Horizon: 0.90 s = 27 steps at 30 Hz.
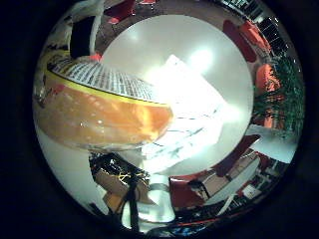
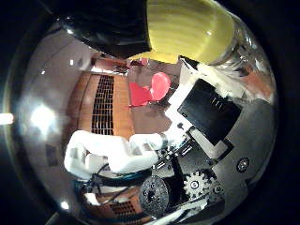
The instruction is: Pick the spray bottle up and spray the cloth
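Note:
The spray bottle [image 1: 100, 115] fills much of the right little finger side palm view, close against the palm, with an orange body, a yellow band and a printed label. In the right thumb side palm view its yellow part [image 2: 187, 28] and a black part [image 2: 103, 23] lie right by the palm. My hand [image 2: 117, 155] shows white fingers curled beside black and geared parts, and it is shut on the bottle. A white crumpled cloth [image 1: 194, 100] lies on the round white table [image 1: 150, 45], beyond the bottle and away from it.
Red chairs [image 1: 239, 40] stand around the table, and another red chair [image 2: 150, 89] stands on a plain brown floor [image 2: 103, 94]. Green plants [image 1: 284, 90] stand past the table's edge.

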Each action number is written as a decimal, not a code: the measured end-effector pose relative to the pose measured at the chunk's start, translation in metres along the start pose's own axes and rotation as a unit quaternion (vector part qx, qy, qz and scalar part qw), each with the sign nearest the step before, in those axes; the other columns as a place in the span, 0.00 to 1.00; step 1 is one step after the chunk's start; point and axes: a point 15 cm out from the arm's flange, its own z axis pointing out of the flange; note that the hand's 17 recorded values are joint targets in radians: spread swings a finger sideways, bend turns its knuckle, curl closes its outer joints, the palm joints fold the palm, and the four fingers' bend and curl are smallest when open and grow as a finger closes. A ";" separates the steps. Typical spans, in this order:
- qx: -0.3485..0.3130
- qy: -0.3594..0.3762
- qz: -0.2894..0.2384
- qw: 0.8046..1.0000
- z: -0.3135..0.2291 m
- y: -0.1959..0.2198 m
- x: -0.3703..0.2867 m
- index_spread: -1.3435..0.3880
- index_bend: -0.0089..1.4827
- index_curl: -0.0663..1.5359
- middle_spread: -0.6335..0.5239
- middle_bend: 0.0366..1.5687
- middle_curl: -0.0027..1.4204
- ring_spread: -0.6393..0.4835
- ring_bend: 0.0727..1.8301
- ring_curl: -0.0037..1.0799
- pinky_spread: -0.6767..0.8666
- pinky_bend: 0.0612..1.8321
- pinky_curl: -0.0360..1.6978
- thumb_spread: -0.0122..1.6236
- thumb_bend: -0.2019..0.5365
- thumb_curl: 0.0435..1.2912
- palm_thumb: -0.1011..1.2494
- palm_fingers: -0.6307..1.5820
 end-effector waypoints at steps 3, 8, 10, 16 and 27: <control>0.005 -0.031 0.006 0.999 0.034 0.006 -0.002 0.67 0.80 0.48 0.48 0.88 0.44 0.41 0.79 0.61 0.31 0.54 0.83 0.57 0.25 0.57 0.91 0.82; 0.037 -0.072 0.004 0.997 0.069 -0.002 -0.009 0.67 0.80 0.48 0.48 0.88 0.44 0.42 0.79 0.60 0.31 0.54 0.83 0.56 0.25 0.58 0.90 0.82; 0.045 -0.084 0.000 0.995 0.079 -0.003 -0.009 0.67 0.80 0.48 0.48 0.88 0.44 0.42 0.79 0.60 0.31 0.54 0.83 0.56 0.25 0.58 0.90 0.82; 0.052 -0.100 -0.013 0.994 0.103 -0.001 -0.001 0.67 0.80 0.48 0.48 0.88 0.44 0.42 0.79 0.60 0.31 0.54 0.83 0.56 0.26 0.58 0.90 0.82; 0.055 -0.137 -0.011 0.989 0.140 0.020 0.016 0.67 0.81 0.49 0.48 0.89 0.44 0.40 0.78 0.61 0.31 0.54 0.83 0.56 0.25 0.59 0.88 0.81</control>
